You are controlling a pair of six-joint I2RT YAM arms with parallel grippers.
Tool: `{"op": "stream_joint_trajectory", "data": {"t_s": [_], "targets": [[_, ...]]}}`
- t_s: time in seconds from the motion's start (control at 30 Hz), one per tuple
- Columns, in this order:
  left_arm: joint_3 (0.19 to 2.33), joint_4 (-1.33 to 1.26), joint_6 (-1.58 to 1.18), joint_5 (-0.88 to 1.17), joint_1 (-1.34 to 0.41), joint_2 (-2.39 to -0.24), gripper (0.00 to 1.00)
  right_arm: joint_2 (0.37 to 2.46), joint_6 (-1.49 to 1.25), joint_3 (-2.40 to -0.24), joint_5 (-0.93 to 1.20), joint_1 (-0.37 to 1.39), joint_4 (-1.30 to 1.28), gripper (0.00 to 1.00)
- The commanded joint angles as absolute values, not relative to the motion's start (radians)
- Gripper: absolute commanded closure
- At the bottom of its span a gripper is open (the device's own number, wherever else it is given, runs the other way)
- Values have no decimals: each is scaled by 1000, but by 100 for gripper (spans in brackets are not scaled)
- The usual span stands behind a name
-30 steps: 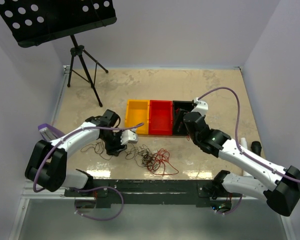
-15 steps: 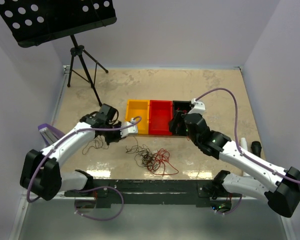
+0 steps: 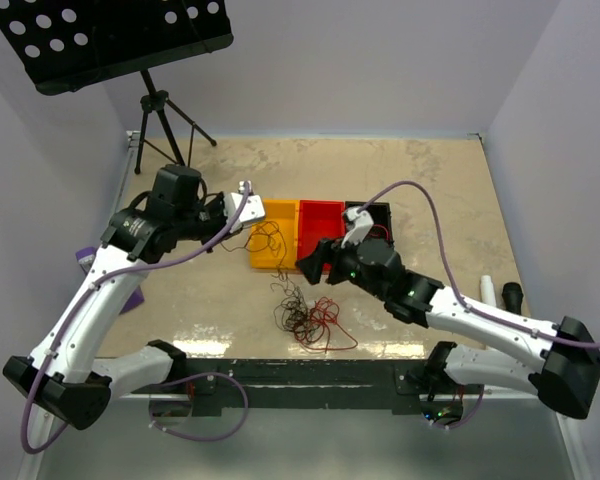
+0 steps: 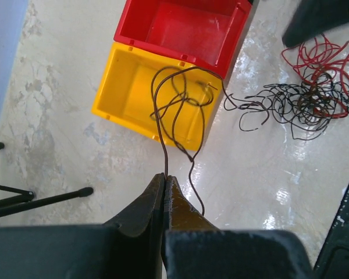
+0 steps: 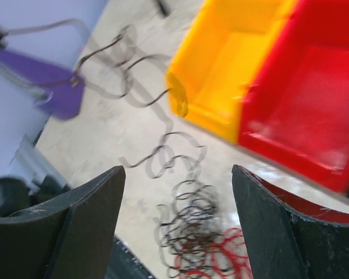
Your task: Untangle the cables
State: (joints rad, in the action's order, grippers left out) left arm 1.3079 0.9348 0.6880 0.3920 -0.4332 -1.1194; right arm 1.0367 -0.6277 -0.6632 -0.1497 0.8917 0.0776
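A tangle of thin black and red cables (image 3: 306,318) lies on the table in front of the bins, and it shows too in both wrist views as the tangle (image 4: 305,100) and the blurred tangle (image 5: 199,235). My left gripper (image 4: 164,176) is shut on one dark brown cable (image 4: 173,110). That cable loops up over the yellow bin (image 4: 141,96). From above, the left gripper (image 3: 242,203) is raised beside that bin. My right gripper (image 3: 308,265) hovers above the tangle, in front of the red bin. The right gripper (image 5: 177,174) is open and holds nothing.
Three bins stand in a row: yellow bin (image 3: 272,215), red bin (image 3: 320,218), and black bin (image 3: 378,210) partly behind the right arm. A music stand tripod (image 3: 166,130) stands at the back left. A purple object (image 3: 88,260) lies at the left table edge.
The left gripper shut on a dark cable, then rose and swung back with it over the yellow bin. The right gripper moved left from the black bin to above the tangle.
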Motion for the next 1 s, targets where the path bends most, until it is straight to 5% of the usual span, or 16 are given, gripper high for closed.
{"op": "stream_joint_trajectory", "data": {"t_s": [0.0,0.3,0.37,0.53,0.83,0.97], "targets": [[1390,997,626,417,-430,-1108,100,1130,-630,-669,-155,1005,230,22],[1640,956,552,406,-431,-1123,100,1327,-739,-630,-323,1201,298,27],[1687,985,551,420,-431,-1138,100,1394,-787,-647,-383,1215,252,37],[1772,1023,538,437,-431,-1157,100,1479,-900,-627,-419,1238,265,79],[1989,979,496,347,-431,-1180,100,1655,-1028,-646,-477,1365,224,100],[2095,843,463,272,-431,-1180,100,1745,-1092,-663,-489,1416,202,100]]}}
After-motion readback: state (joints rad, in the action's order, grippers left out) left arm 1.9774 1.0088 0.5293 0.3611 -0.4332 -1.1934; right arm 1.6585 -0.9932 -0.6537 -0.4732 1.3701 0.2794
